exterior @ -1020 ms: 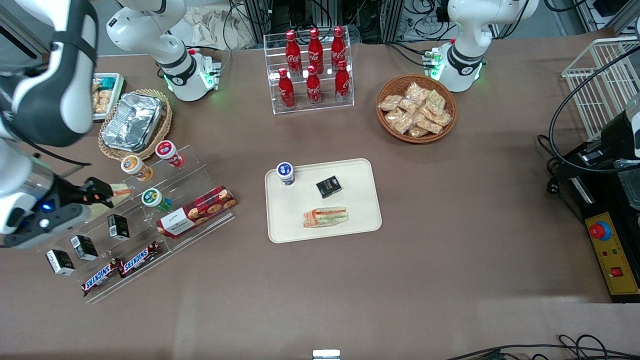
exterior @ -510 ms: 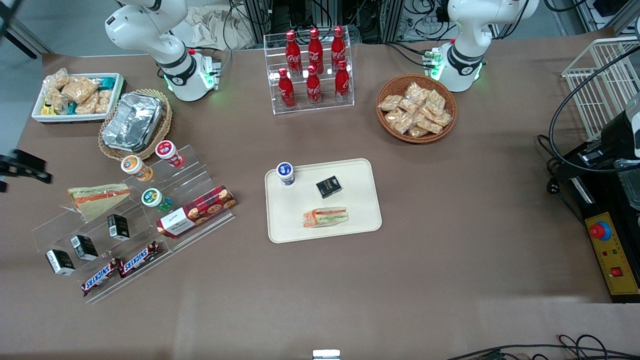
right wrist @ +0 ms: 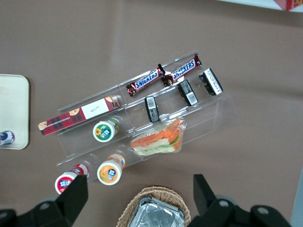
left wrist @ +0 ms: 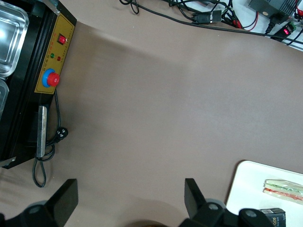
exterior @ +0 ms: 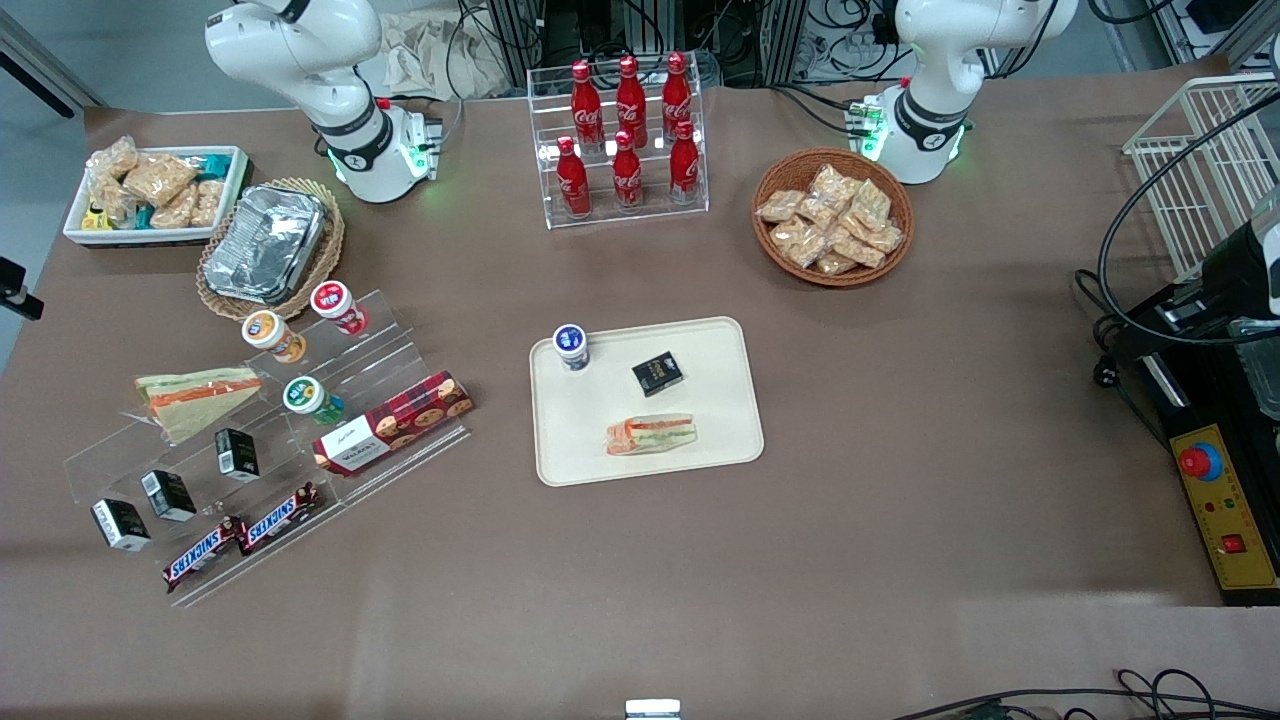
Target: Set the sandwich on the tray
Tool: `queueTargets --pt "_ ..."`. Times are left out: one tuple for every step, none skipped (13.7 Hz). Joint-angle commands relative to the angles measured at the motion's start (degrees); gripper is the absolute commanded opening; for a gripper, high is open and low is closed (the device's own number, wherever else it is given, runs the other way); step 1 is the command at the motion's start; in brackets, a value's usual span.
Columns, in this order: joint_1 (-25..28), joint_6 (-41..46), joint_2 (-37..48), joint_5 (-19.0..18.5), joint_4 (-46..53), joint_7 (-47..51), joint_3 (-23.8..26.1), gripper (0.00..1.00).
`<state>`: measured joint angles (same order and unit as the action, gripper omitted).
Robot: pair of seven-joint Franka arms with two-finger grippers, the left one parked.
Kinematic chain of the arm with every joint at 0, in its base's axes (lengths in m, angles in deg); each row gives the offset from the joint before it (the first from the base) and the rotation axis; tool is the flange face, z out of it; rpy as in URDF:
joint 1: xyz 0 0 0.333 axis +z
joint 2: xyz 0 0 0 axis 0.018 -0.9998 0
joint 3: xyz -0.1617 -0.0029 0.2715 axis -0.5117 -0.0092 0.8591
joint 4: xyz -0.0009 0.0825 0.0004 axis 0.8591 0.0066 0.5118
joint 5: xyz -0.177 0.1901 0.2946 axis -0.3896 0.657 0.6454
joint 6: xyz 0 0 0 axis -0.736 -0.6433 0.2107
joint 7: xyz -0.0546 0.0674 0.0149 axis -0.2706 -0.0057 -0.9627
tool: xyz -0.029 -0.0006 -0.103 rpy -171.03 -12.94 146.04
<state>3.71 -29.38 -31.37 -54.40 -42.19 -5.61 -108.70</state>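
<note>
Gripper (right wrist: 138,183) of the right arm hangs high over the working arm's end of the table, its two fingers spread wide with nothing between them. Beneath it stands a clear stepped acrylic display rack (exterior: 392,345), and a broad triangular wrapped wedge sandwich (exterior: 195,395) lies on the rack. Toward the middle of the table sits the large flat cream-beige rectangular tray (exterior: 720,340). The narrow clear-wrapped sandwich (exterior: 651,435) with red-orange and green filling lies flat on it — close to the tray's edge nearest the front camera. A small black box (exterior: 657,373) and a blue-lidded round cup (exterior: 571,345) sit on the tray farther from that camera. Toward the parked arm's end stands a round wicker basket (exterior: 835,281) of snack packets.
</note>
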Motion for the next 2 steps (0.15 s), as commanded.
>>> queueTargets --pt "-9.0 1.0 1.9 -1.0 -0.9 0.7 9.3 0.99" --pt "-10.2 1.8 1.9 -1.0 -1.0 0.7 10.5 0.99"
